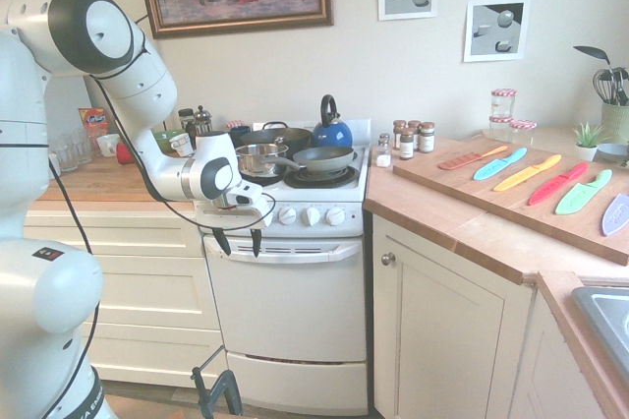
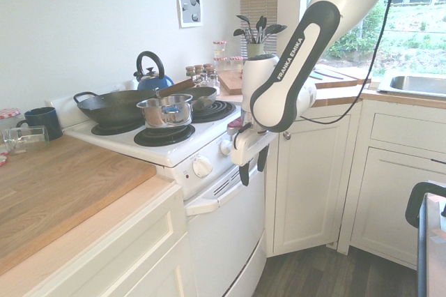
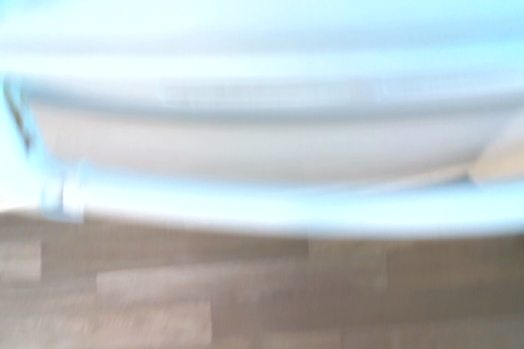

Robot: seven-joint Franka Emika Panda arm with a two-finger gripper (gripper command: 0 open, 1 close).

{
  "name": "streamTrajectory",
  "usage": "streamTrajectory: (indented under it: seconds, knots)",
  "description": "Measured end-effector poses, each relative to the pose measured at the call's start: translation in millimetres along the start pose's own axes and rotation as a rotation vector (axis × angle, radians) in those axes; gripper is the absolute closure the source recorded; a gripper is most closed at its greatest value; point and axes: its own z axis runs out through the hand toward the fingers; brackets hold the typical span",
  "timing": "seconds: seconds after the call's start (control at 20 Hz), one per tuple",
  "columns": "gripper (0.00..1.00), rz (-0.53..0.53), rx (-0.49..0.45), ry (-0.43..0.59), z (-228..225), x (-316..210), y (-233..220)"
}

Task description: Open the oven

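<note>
My fingers [image 1: 239, 241] were spread wide, tips pointing down, with nothing between them. They hung at the front of the oven [image 1: 285, 306], near its handle [image 1: 313, 253]; I could not tell whether either one touched it. The oven stood between the cream drawers [image 1: 147, 286] and the cream cabinet [image 1: 437, 326], its door shut, its drawer panel [image 1: 295, 385] below. In my wrist view the handle was a pale, blurred bar running right across, with brown floor [image 3: 246, 292] past it.

Above the door were white knobs [image 1: 311, 215], some of them behind my arm. On the burners sat a dark wok [image 2: 115, 107], a shiny pot [image 2: 164, 112] and a grey pan [image 1: 324, 159], with the blue kettle [image 1: 332, 136] upright at the back.

On the counter beyond the stove lay a wooden board [image 1: 472, 186] with a row of colourful knives [image 1: 557, 184], small spice jars [image 1: 426, 138] standing just beside it. A little plant [image 1: 588, 141] in a white pot stood behind the board, and a metal sink [image 2: 418, 85] was set into the counter. A dark blue mug [image 2: 43, 123] stood on the wooden counter at the stove's other side.
</note>
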Motion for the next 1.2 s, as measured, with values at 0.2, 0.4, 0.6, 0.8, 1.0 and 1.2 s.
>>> streamTrajectory:
  seconds: [0.2, 0.4, 0.6, 0.8, 1.0, 1.2]
  knots:
    - [0.0, -0.025, 0.011, 0.013, 8.2, 8.9, -14.9]
    - [0.0, -0.031, 0.015, -0.009, 25.3, 15.6, -17.8]
    - [0.0, -0.028, 0.039, -0.011, 26.2, 26.9, -26.6]
    - [0.0, -0.025, 0.046, -0.02, 18.7, 40.2, -35.9]
    - [0.0, -0.034, 0.029, -0.044, 41.0, 46.0, -34.3]
    - [0.0, -0.057, 0.033, -0.062, 59.0, 49.1, -36.0]
